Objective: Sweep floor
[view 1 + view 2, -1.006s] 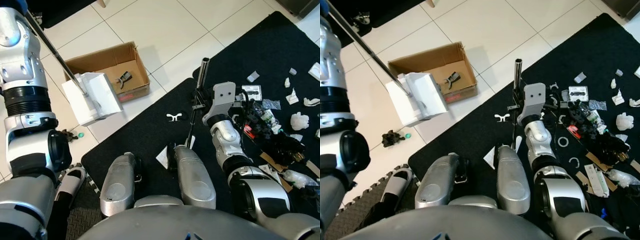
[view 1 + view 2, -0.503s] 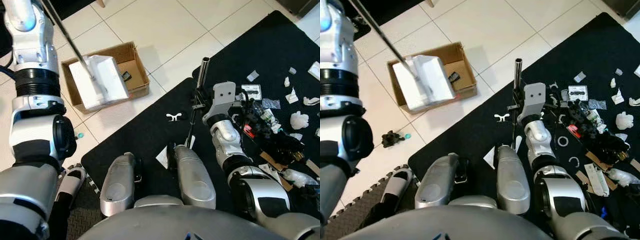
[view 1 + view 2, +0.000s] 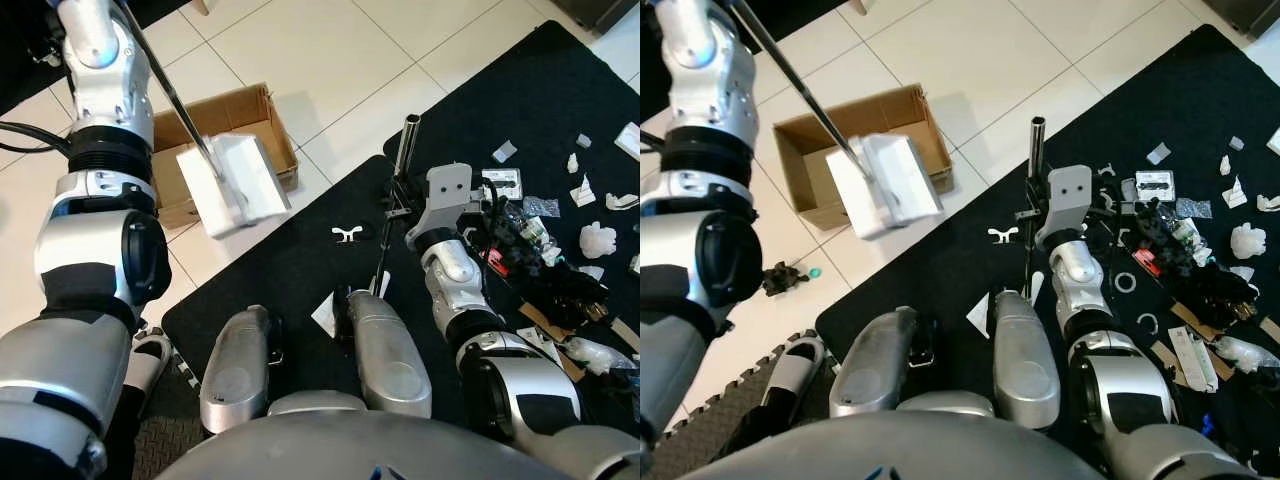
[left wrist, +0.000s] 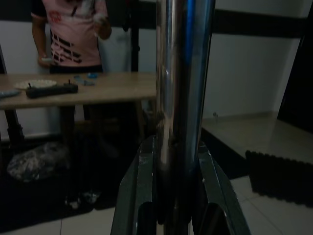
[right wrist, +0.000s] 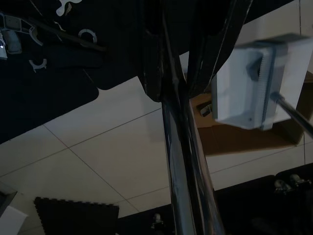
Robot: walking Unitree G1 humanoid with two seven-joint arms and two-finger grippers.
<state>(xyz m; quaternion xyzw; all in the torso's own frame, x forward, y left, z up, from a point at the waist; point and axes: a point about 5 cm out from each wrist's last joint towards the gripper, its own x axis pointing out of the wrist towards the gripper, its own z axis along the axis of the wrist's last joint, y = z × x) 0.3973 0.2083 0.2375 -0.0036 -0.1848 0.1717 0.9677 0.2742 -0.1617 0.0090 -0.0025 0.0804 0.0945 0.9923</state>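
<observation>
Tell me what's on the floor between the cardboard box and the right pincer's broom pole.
Bare white tile, then black mat edge; eye views show a small white piece between cardboard box and broom pole.

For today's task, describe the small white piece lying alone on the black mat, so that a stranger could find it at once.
Start at the black mat that meets the white tiles. Just left of the upright metal pole, near the mat's edge, lies the small white piece. It is H-shaped with curled ends and lies alone, away from the litter on the right.

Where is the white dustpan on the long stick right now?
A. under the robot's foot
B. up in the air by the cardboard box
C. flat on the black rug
B: the white dustpan hangs tilted over the edge of the open cardboard box, held on its pole by the left tool.
</observation>
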